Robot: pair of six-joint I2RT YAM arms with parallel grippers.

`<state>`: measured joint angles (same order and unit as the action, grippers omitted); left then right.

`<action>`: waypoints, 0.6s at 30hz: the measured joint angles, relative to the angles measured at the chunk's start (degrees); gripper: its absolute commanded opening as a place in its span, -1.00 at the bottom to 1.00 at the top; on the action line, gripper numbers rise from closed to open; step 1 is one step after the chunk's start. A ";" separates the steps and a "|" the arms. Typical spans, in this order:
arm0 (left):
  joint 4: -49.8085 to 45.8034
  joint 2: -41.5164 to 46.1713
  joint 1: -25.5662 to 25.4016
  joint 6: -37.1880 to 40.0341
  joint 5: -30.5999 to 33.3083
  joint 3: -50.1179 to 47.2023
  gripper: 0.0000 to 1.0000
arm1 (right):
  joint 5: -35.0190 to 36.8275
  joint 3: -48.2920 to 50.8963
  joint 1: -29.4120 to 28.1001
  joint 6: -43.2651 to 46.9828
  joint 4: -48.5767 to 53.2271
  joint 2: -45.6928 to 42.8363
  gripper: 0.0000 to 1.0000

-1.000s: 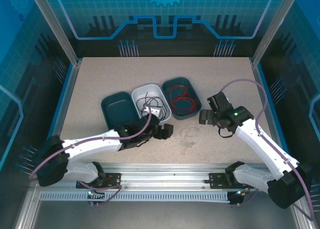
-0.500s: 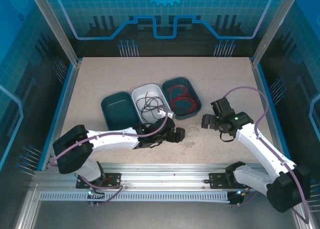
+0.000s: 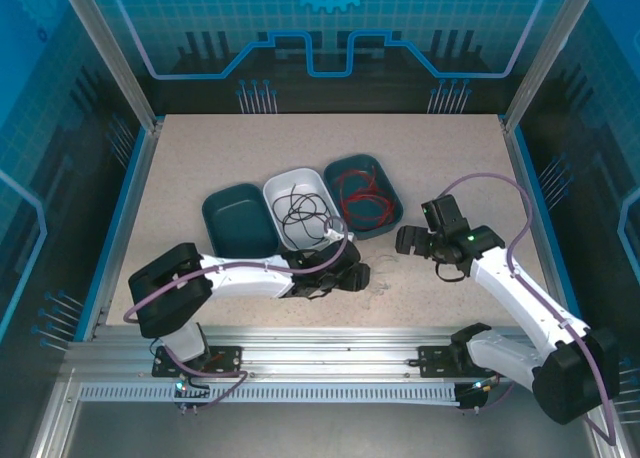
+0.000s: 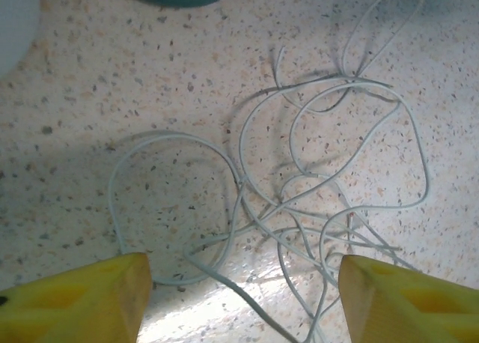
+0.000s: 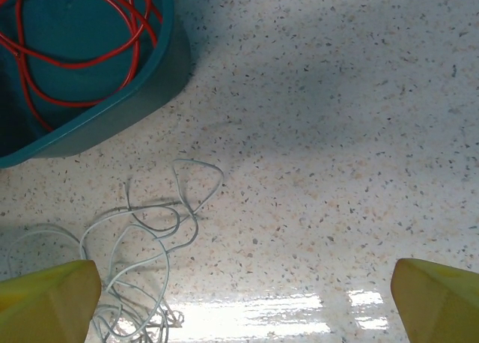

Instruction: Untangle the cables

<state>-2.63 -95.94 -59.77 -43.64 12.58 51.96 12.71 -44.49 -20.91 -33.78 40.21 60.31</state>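
A tangle of whitish cable lies on the speckled table in front of the trays. My left gripper hovers low over it, open, its yellow fingertips on either side of the tangle's near loops. Nothing is gripped. My right gripper stands open just right of the tangle with bare table between its fingers; the whitish cable lies at its lower left. A black cable rests in the white tray, a red cable in the teal tray.
Three trays sit side by side mid-table: an empty dark teal tray, a white tray and a teal tray. Blue walls ring the table. Open table lies right of and behind the trays.
My left arm has stretched rightward from the white tray's front to the whitish tangle. My right gripper has dropped a little nearer to the table.
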 measured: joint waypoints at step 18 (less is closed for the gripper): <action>-0.02 6.23 -1.75 11.04 -0.37 1.55 -1.00 | -7.17 4.02 -2.97 -0.42 -5.88 5.99 0.99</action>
<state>-2.66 -89.71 -61.52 -32.60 12.21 53.52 5.54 -40.47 -23.88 -34.20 34.33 66.30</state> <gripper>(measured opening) 0.055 0.996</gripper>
